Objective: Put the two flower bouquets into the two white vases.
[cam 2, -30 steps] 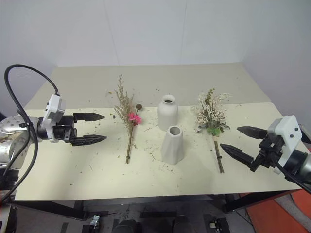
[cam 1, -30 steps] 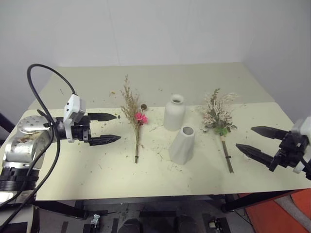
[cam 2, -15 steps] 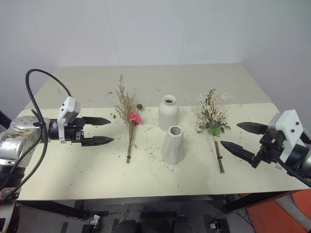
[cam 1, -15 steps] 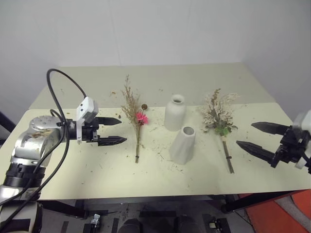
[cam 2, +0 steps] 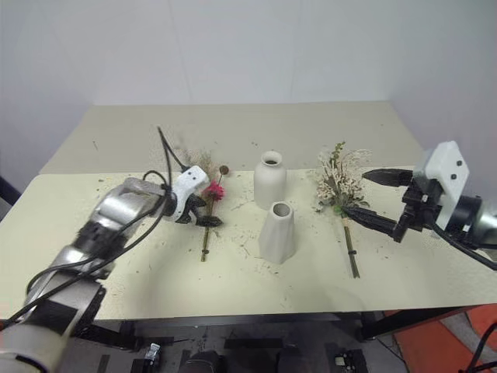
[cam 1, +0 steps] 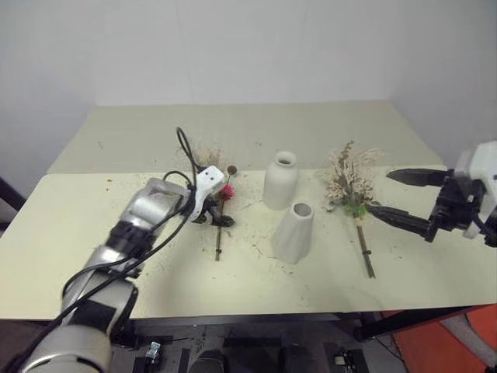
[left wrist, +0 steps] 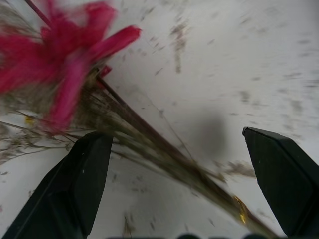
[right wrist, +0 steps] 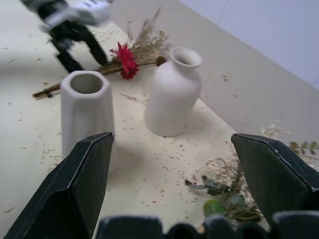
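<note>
The thin bouquet [cam 1: 218, 237], tan grass with a pink flower [left wrist: 65, 59], lies on the table left of the vases. My left gripper [cam 1: 215, 219] points down over it, open, with the stems [left wrist: 164, 154] running between its two fingers [left wrist: 84, 184] just below the flower. The bottle-shaped white vase [cam 1: 279, 180] stands upright behind the cone-shaped white vase [cam 1: 293, 231]. To their right lies the fuller bouquet [cam 1: 349, 183], heads away from me. Beside its leaves my right gripper [cam 1: 380, 192] hovers above the table, open and empty.
Dry flower crumbs litter the cream table [cam 1: 116, 148], which has a seam across its middle. A white wall stands behind it. A black cable [cam 1: 185, 151] loops over my left wrist. An orange surface [cam 1: 450, 342] lies below the table's front right corner.
My left gripper swung right and down from beside the table's left part onto the thin bouquet's stems, tipping downward. My right gripper rose a little and moved left towards the fuller bouquet.
</note>
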Action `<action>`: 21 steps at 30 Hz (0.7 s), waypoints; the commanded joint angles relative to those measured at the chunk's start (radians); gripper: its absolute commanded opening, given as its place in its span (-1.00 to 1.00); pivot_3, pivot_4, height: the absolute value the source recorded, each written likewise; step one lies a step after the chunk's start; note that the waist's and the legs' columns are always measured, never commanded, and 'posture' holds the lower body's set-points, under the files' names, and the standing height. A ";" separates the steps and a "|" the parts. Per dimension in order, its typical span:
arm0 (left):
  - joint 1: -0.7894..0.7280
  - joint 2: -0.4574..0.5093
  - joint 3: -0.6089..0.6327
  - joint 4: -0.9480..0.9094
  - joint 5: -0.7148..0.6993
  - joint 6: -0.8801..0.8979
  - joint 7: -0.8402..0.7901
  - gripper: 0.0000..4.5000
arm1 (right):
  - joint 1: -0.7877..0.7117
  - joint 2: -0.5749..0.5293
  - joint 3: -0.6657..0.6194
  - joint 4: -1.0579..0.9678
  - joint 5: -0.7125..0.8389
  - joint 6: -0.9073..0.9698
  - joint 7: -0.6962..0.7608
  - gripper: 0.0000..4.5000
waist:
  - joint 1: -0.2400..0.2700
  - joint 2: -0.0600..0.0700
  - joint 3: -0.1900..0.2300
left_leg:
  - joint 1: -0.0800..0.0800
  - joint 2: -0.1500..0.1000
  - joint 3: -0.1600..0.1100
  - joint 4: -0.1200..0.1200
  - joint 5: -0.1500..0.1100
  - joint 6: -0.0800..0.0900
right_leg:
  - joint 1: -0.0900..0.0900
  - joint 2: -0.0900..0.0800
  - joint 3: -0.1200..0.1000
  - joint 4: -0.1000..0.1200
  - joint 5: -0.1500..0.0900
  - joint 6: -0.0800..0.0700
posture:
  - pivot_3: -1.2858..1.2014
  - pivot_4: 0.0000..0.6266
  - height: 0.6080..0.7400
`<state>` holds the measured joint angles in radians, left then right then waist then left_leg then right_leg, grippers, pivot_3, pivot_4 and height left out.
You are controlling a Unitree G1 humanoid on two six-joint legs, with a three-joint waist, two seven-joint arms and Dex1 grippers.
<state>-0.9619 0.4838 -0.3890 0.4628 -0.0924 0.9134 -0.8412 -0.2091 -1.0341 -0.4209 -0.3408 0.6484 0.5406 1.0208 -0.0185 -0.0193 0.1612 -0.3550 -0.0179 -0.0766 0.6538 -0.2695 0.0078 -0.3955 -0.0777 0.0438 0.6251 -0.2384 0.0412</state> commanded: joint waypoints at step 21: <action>-0.068 -0.045 0.199 0.021 0.062 -0.111 0.153 -0.99 | -0.005 0.009 -0.018 -0.015 -0.006 -0.040 -0.008 1.00 | 0.006 0.000 0.000 | -0.005 0.000 -0.001 0.005 0.000 0.000 | -0.004 -0.001 -0.001 0.002 0.000 0.000 | 0.03 -0.52 1.00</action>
<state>-1.0155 0.4259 -0.2359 0.5273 -0.0109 0.8356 -0.7088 -0.1937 -1.0269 -0.4172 -0.3446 0.6424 0.5278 1.0209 -0.0126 -0.0192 0.1612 -0.3614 -0.0181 -0.0776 0.6591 -0.2693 0.0076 -0.4011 -0.0786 0.0433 0.6278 -0.2382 0.0416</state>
